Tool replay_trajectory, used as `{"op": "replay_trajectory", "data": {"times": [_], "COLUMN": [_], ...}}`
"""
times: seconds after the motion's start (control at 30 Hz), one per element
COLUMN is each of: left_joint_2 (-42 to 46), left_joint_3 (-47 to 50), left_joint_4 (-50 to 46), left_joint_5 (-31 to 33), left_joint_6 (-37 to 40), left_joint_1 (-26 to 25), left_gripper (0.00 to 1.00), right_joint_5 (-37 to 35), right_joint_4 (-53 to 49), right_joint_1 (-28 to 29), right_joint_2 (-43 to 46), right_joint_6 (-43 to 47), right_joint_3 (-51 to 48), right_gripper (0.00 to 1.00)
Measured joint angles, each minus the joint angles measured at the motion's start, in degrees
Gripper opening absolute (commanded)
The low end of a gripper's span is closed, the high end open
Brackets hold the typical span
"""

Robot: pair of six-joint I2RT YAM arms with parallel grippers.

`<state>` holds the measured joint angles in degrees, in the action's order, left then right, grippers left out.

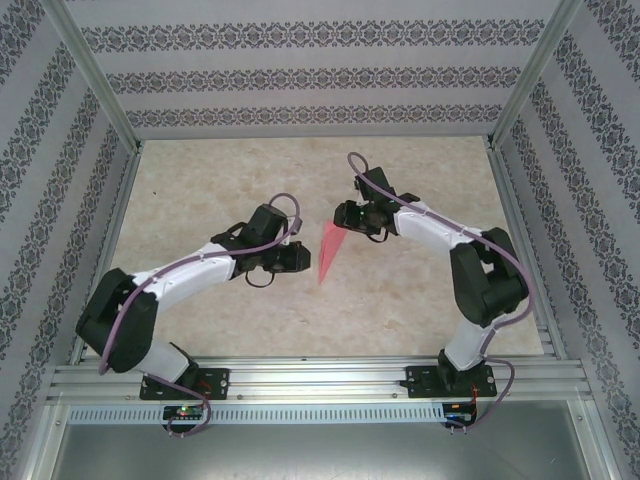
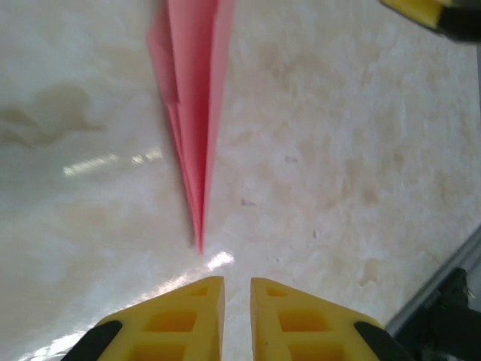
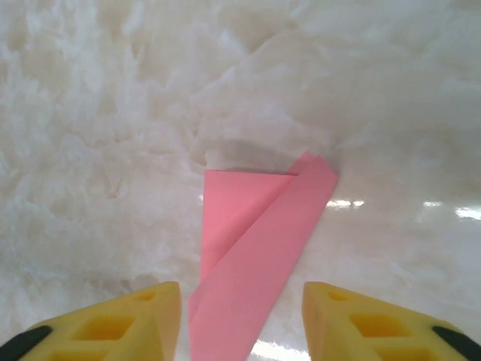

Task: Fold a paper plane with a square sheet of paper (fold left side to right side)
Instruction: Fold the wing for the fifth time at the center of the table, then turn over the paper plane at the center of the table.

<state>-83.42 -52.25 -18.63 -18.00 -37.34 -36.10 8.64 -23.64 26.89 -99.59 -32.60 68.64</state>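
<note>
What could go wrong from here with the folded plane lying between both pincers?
The right pincer stands open above the wide end of the paper plane; lowering it carelessly might snag its loose flap. The left pincer, barely parted, hovers above the table near the nose tip; a careless push down could bend it.

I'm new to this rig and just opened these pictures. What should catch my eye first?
The salmon-pink paper plane, a narrow creased dart, lies in the middle of the pale marbled table. The left gripper, nearly closed, faces its pointed nose. The right gripper, jaws apart, hovers above the paper near its wide tail.
</note>
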Motion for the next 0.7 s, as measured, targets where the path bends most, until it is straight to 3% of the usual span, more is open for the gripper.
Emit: {"op": "replay_trajectory", "data": {"times": [0.13, 0.33, 0.47, 0.7], "left_joint_2": [5.7, 7.9, 7.9, 7.9], "left_joint_3": [1.2, 2.2, 3.0, 3.7], "left_joint_4": [-0.6, -0.9, -1.1, -2.5], "left_joint_5": [10.1, 17.3, 18.9, 20.5], "left_joint_6": [-1.4, -2.3, -2.8, -3.7], "left_joint_1": [0.1, 0.1, 0.1, 0.1], "left_gripper": [0.37, 0.43, 0.50, 0.57], "right_joint_5": [-4.3, -5.7, -6.4, -7.5], "right_joint_4": [-2.2, -3.1, -4.0, -4.6], "right_joint_1": [3.3, 8.8, 10.1, 10.0], "right_joint_2": [1.9, -1.9, -7.1, -7.7], "right_joint_6": [-0.6, -2.5, -4.1, -5.9], "right_joint_3": [0.0, 0.2, 1.0, -0.3], "right_gripper": [0.64, 0.61, 0.51, 0.21]}}
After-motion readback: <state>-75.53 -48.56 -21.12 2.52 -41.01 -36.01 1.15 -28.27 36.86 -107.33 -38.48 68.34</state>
